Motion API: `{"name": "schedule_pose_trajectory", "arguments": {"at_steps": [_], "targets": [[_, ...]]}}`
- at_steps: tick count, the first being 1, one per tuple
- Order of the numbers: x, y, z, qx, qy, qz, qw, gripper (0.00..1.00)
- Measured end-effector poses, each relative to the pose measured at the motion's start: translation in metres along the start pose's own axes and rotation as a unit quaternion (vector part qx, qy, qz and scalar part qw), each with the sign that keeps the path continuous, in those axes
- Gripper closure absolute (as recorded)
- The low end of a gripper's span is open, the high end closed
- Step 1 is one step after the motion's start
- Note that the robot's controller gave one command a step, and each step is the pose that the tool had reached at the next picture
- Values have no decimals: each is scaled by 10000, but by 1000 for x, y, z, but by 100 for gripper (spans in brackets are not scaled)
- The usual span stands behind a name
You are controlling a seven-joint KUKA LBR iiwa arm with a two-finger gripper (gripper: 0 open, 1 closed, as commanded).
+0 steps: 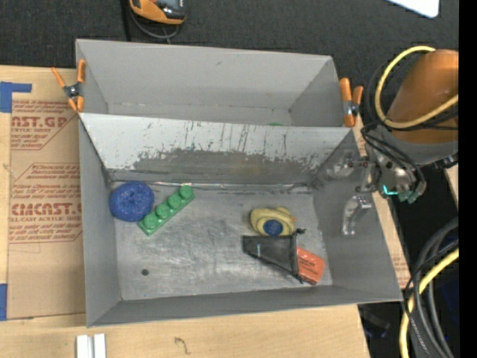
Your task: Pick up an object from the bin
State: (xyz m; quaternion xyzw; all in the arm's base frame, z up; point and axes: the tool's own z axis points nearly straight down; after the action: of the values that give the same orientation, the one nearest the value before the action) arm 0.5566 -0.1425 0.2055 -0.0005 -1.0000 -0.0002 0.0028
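Observation:
My gripper hangs over the bin's right sloping wall, with nothing seen in it. Nearest to it, on the bin floor to its left, lies a yellow round tape measure with a blue centre. Just in front of that rests a black wedge-shaped tool with an orange end, touching the tape measure's lower edge. Both lie apart from the gripper.
At the bin's left a blue fuzzy ball sits by the wall, with a green strip of studded blocks lying slantwise beside it. The arm with its orange cover and yellow cables stands outside the bin's right rim.

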Motion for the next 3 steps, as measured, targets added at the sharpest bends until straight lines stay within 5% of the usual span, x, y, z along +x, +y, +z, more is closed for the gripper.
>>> {"name": "schedule_pose_trajectory", "arguments": {"at_steps": [1,2,3], "targets": [[-2,1,-5,7,-40,-9,10000,0],[-23,36,71,10,-63,-41,10000,0],[-27,56,81,-4,-10,-4,10000,0]]}}
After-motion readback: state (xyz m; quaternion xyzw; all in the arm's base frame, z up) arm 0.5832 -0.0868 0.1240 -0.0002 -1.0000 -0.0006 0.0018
